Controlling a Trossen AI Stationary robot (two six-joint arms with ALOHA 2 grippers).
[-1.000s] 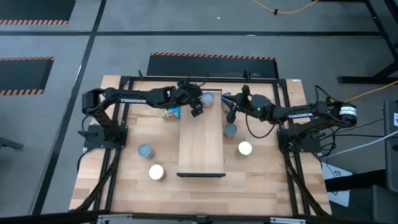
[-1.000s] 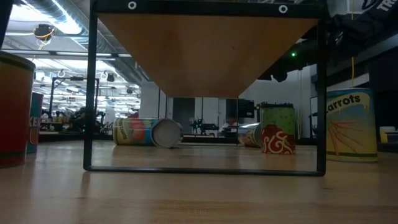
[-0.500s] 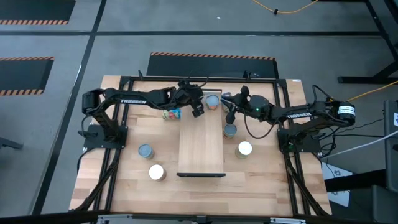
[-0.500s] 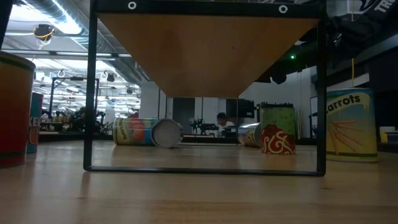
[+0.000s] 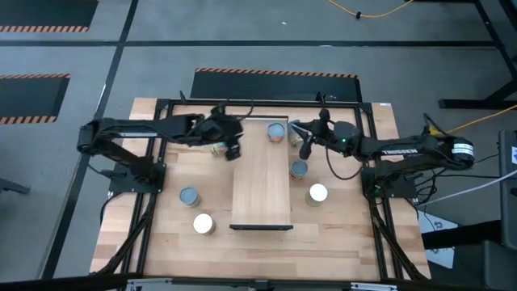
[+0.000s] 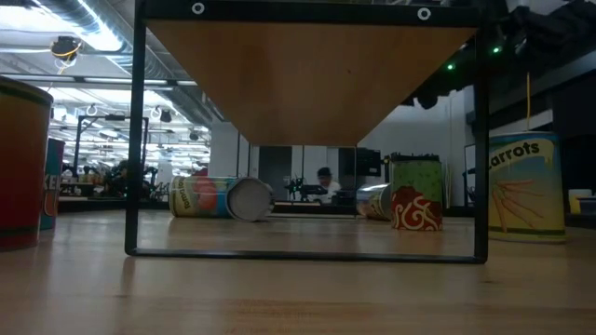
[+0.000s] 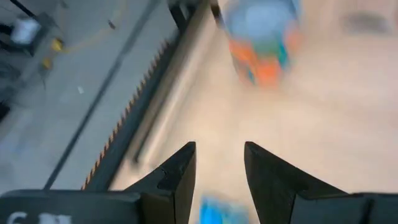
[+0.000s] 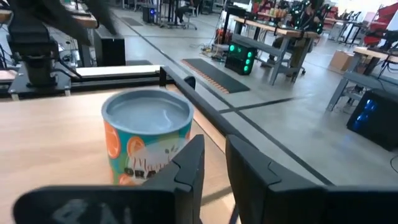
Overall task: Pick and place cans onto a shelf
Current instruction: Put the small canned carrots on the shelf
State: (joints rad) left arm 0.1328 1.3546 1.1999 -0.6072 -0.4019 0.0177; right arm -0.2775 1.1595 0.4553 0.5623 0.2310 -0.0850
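Observation:
The shelf (image 5: 261,187) is a pale board on a black frame, mid-table; the low view shows its underside (image 6: 312,74). Several cans stand or lie around it on the table. One lies on its side (image 5: 218,148) left of the shelf's far end, also in the low view (image 6: 219,198). An orange-and-teal can (image 5: 276,132) stands upright at the far edge. My left gripper (image 5: 235,150) is open, just right of the lying can. My right gripper (image 5: 304,149) is narrowly open and empty, right of the upright can (image 8: 146,134).
Upright cans stand at the right (image 5: 299,169), (image 5: 317,193) and at the left (image 5: 189,196), (image 5: 203,224) of the shelf. Another can lies by the far edge (image 5: 295,127). A black frame rims the table (image 5: 161,105). A person shows far off in the room (image 6: 324,177).
My left gripper has drawn back from the shelf's far end toward the table's left, and now sits beside the lying can. My right gripper has stayed nearly in place. The orange-and-teal can has shifted slightly right; the other cans have kept their places.

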